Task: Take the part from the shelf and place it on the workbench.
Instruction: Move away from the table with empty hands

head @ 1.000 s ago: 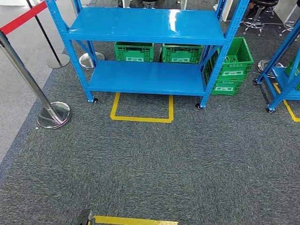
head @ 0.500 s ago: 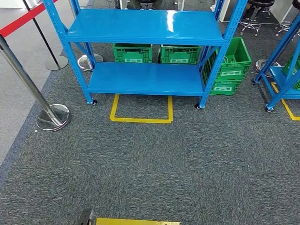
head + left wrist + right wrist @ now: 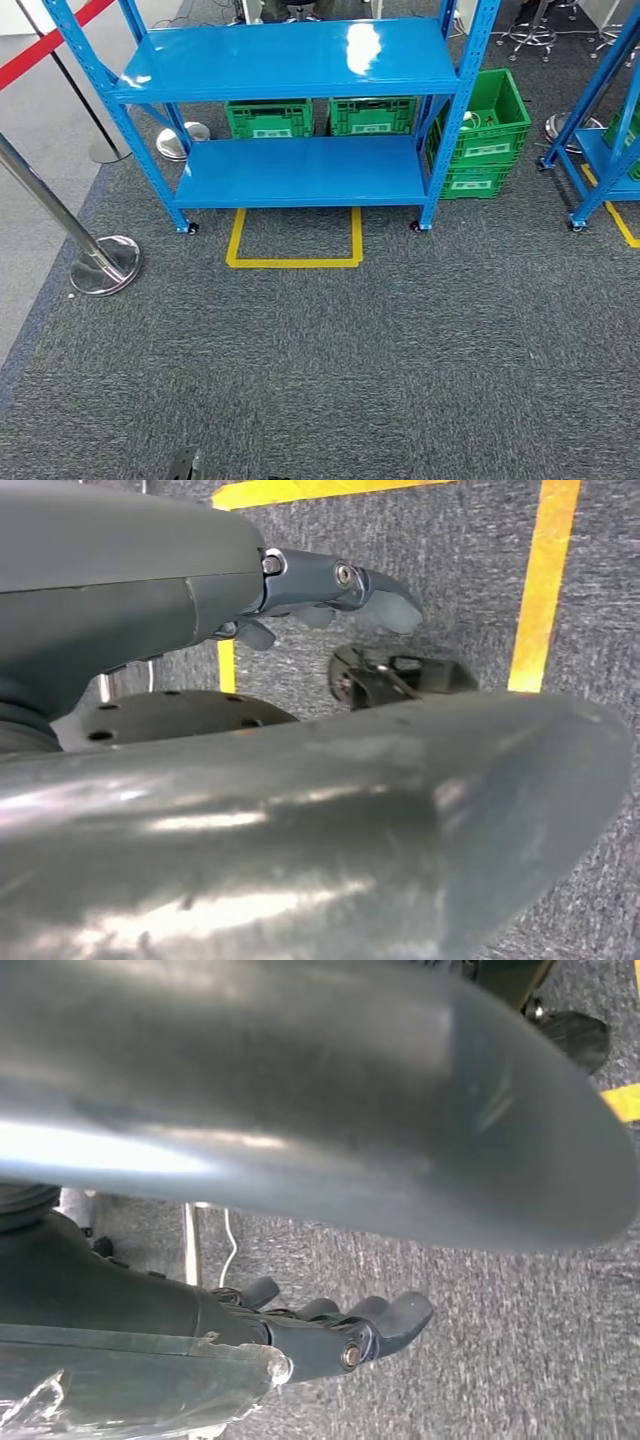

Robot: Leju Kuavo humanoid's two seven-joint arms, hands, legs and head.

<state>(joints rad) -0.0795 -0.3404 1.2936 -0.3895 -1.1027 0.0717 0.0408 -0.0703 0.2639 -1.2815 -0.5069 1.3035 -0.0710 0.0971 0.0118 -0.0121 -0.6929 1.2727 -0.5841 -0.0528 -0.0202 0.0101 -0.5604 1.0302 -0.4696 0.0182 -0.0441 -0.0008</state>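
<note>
Blue shelf (image 3: 294,110) stands straight ahead on grey carpet (image 3: 340,350), both tiers bare; can't make out the part anywhere on it. Green crates (image 3: 269,118) sit on the floor behind the lower tier, w/ a stacked green pair (image 3: 483,140) just beside the shelf's right post. Yellow tape outline (image 3: 294,240) lies in front. Left robot hand (image 3: 332,585) hangs over carpet, fingers stretched out, holding nothing. Right robot hand (image 3: 355,1330) likewise, empty.
</note>
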